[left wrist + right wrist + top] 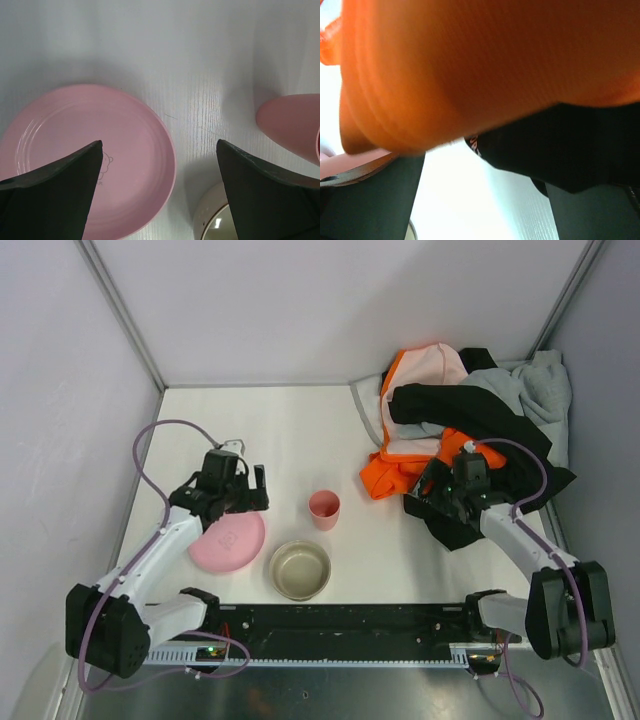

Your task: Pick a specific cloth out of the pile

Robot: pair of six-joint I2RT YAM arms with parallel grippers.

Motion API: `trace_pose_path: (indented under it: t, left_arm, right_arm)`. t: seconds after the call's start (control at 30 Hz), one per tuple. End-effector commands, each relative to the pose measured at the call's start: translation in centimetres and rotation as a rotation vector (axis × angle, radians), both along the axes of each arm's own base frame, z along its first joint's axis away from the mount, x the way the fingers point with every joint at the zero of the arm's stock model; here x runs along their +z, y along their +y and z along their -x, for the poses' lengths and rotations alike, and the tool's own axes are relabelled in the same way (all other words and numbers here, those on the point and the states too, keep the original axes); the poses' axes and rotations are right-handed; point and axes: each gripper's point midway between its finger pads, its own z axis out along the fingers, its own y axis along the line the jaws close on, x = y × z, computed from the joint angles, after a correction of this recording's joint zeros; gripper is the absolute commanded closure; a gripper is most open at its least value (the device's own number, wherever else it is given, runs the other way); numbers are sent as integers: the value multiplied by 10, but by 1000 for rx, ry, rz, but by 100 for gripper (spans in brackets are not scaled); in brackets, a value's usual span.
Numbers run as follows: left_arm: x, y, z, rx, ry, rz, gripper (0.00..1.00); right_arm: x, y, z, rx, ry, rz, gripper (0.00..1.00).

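The pile (pixel 470 430) of orange, black, grey and pale pink clothes fills the back right corner. One black garment (pixel 455 408) drapes across its top. More black fabric (pixel 520 485) spreads at its near edge, and I cannot tell which of the two is the cloth. My right gripper (pixel 432 492) hangs open at the pile's near left edge. In the right wrist view, orange fabric (pixel 470 65) and a black hem with pale lettering (pixel 555 150) lie just beyond the open right gripper (pixel 482 210). My left gripper (pixel 255 495) (pixel 160 200) is open and empty above the pink plate's right rim.
A pink plate (pixel 228 542) (pixel 75 130), a pink cup (pixel 324 508) (pixel 295 125) and a beige bowl (pixel 299 569) (pixel 215 215) stand on the white table near the front. Grey walls close in the table at the back and both sides.
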Motion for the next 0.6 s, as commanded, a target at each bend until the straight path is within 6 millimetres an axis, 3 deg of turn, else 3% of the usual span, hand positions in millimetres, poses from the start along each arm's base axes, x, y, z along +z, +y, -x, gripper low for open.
trace_pose_path:
  t: [0.0, 0.33, 0.47, 0.53, 0.57]
  left_arm:
    - [25, 2, -6, -3, -85, -37, 0]
    - [21, -9, -4, -55, -74, -49, 0]
    - [21, -12, -3, -68, -74, -53, 0]
    - [21, -13, -2, -72, -76, -56, 0]
    - [21, -13, -2, -73, -76, -58, 0]
  right_arm:
    - [22, 5, -34, -25, -89, 4, 1]
    - [-6, 7, -60, -36, -23, 39, 4]
    - [-10, 12, -66, -11, -29, 25, 20]
    - [-9, 15, -70, 6, -39, 14, 34]
    - [-8, 17, -71, 15, -44, 10, 46]
